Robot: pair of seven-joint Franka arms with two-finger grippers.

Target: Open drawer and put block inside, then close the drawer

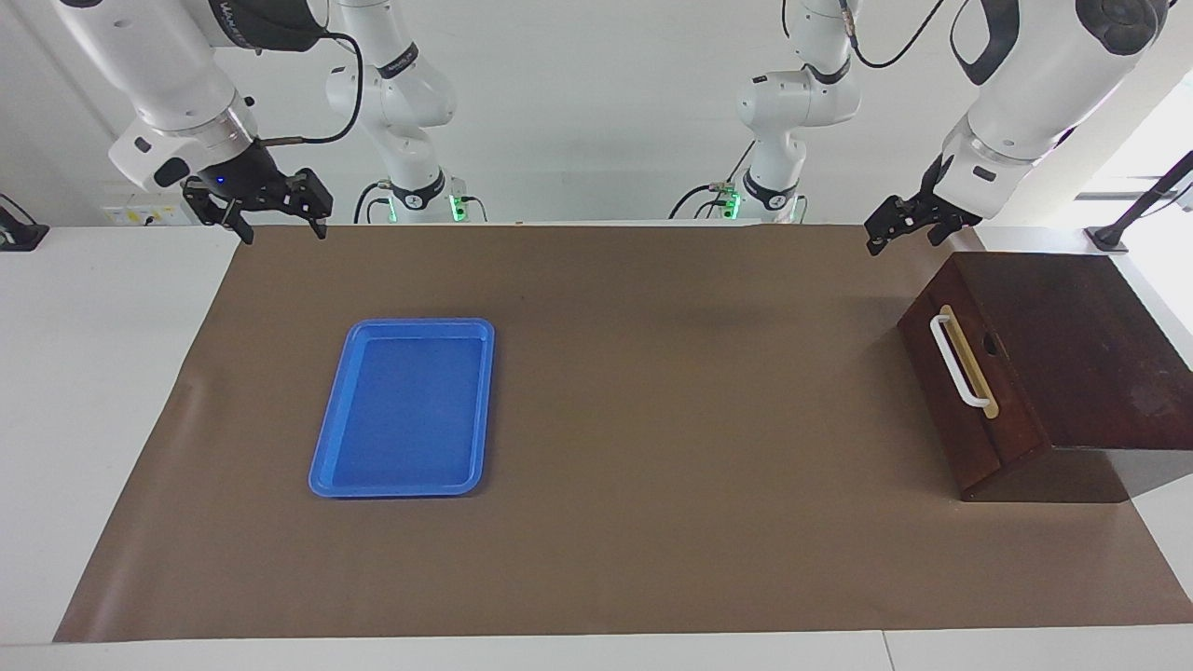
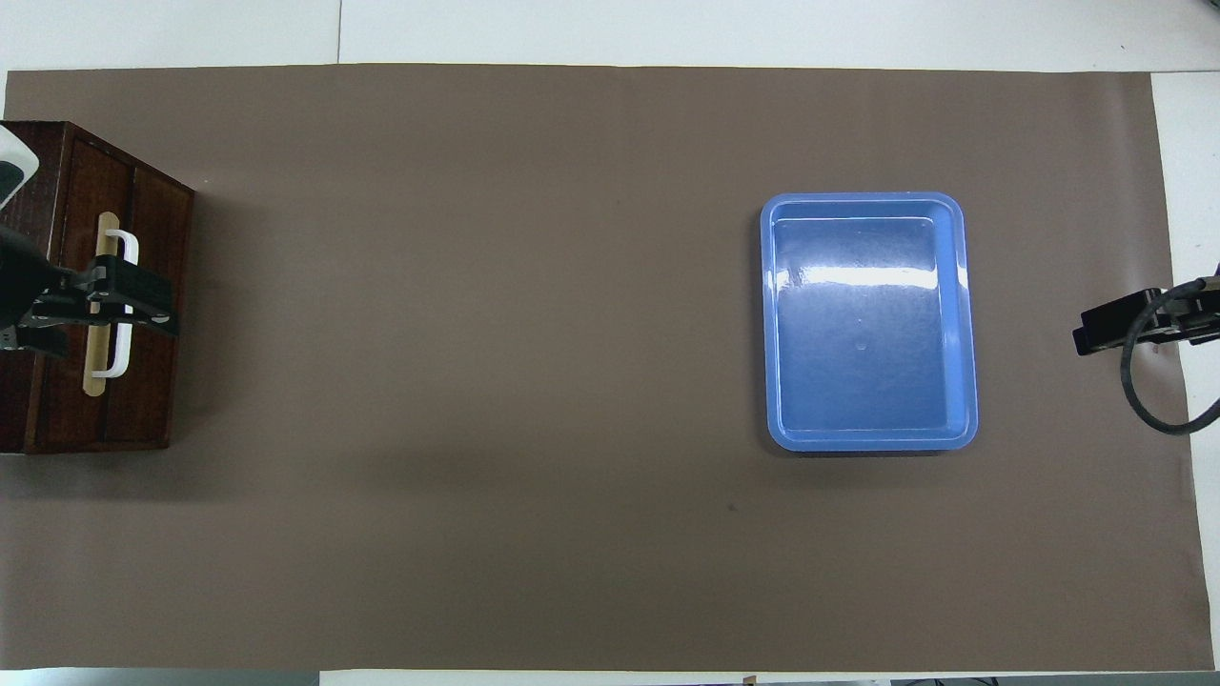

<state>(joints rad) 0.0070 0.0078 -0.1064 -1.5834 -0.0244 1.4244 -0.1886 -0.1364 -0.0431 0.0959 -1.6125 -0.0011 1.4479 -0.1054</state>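
The dark reddish-brown wooden drawer (image 1: pixel 969 391) w/ a white bar handle (image 1: pixel 957 362) on a tan strip is seen fully pushed into its matching dark wooden box (image 1: pixel 1072 354), which is set at the left arm's end of the tabletop (image 1: pixel 690 559), on the brown paper mat (image 1: pixel 652 419). The drawer front is turned toward the middle of the tabletop. No yellow block is visible in either view.

The left claw (image 1: pixel 900 224) is held in the air near the box corner closest to the robots; in the overhead view (image 2: pixel 105 305) it is seen over the handle, but the facing view shows it raised and clear of it. Its fingers are spread wide, nothing gripped.

The right claw (image 1: pixel 272 216) is held over the mat edge at the right arm's end, well apart from the flat blue plastic tray (image 1: pixel 326 466). Fingers are spread wide, empty. The tray is laid flat on the mat, toward the right arm's end, w/ nothing in it.
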